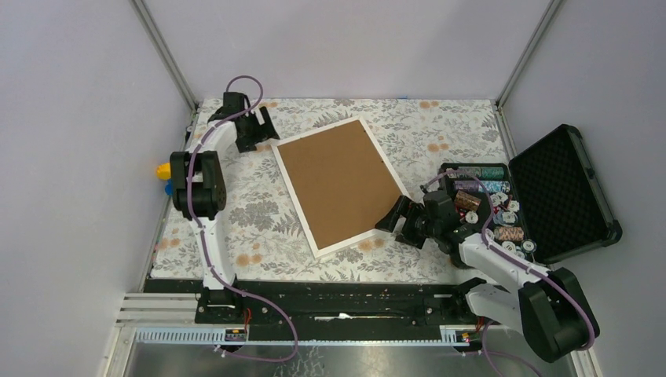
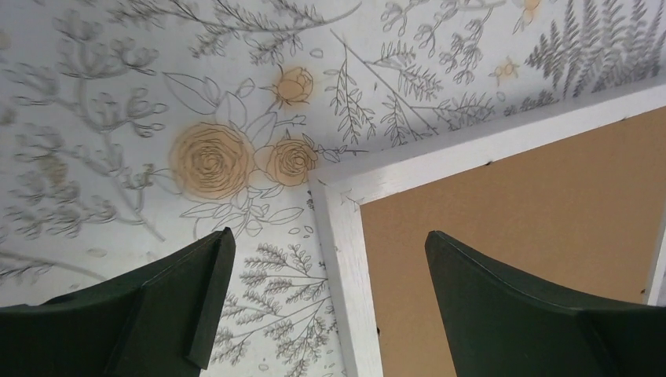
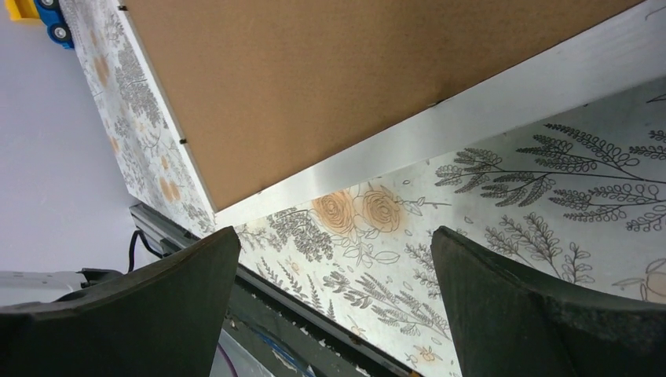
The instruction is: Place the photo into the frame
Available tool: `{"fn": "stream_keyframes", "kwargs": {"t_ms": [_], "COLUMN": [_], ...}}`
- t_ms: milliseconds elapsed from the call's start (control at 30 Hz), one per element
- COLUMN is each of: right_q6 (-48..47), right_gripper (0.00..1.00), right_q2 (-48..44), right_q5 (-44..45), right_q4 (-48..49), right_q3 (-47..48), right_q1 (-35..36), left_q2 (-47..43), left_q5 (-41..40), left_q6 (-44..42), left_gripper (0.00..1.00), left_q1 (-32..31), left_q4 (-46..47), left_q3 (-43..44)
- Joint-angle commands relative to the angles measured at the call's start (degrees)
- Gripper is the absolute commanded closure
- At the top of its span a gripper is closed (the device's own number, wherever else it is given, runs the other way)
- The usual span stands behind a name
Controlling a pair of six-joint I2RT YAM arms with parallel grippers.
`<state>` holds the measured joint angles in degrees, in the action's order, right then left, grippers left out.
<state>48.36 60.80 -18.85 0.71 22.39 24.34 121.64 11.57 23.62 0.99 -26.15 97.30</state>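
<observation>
The left claw (image 2: 328, 234) is spread wide and holds nothing. It is poised over the far-left corner of the frame (image 1: 349, 243). The right claw (image 3: 336, 232) is also spread and empty, and is set just off the near-right edge.

The frame lies flat in the middle of the table (image 1: 259, 220), turned at an angle. Its back faces up, so the brown backing board (image 1: 339, 179) fills it. Small dark tabs are seen along the board's edge. The photo is not seen in any view; whether it lies under the board cannot be told.

The step in hand is judged to be work on the frame itself, approached from opposite corners. The next move calls for a low, careful pinch on the thin white rim, or for the tabs to be freed before the board is raised.

An open case (image 1: 561, 192) of chips (image 1: 487, 204) stands at the right. No brand, label or writing can be read.
</observation>
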Motion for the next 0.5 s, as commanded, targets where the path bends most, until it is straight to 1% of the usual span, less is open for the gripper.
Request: {"fn": "stream_keyframes", "kwargs": {"t_ms": [0, 67, 200, 333, 400, 467], "right_q6": [1.9, 2.7, 5.3, 9.3, 11.5, 12.1], "right_gripper": [0.00, 0.00, 0.00, 0.00, 0.00, 0.00], "right_q2": [2.6, 3.7, 9.4, 15.2, 15.9, 15.7], "right_q5": [-0.7, -0.2, 0.3, 0.9, 2.0, 3.7], "right_q4": [7.1, 8.7, 13.2, 15.3, 17.0, 16.9], "right_q3": [-1.1, -1.0, 0.4, 1.4, 0.3, -0.2], "right_q1": [0.5, 0.5, 0.5, 0.5, 0.5, 0.5], "left_q2": [3.9, 4.3, 4.5, 4.7, 3.4, 2.1], "left_q5": [7.2, 7.7, 8.7, 8.8, 7.1, 5.1], "left_q6": [-1.6, -1.0, -0.9, -1.6, -1.4, -0.6], "left_gripper": [0.01, 0.01, 0.01, 0.01, 0.01, 0.01], "left_q1": [0.4, 0.4, 0.4, 0.4, 0.5, 0.6], "left_q4": [-4.5, -4.1, -2.2, -2.0, 0.5, 6.8], "left_q3": [4.3, 3.0, 1.0, 3.8, 4.6, 3.9]}}
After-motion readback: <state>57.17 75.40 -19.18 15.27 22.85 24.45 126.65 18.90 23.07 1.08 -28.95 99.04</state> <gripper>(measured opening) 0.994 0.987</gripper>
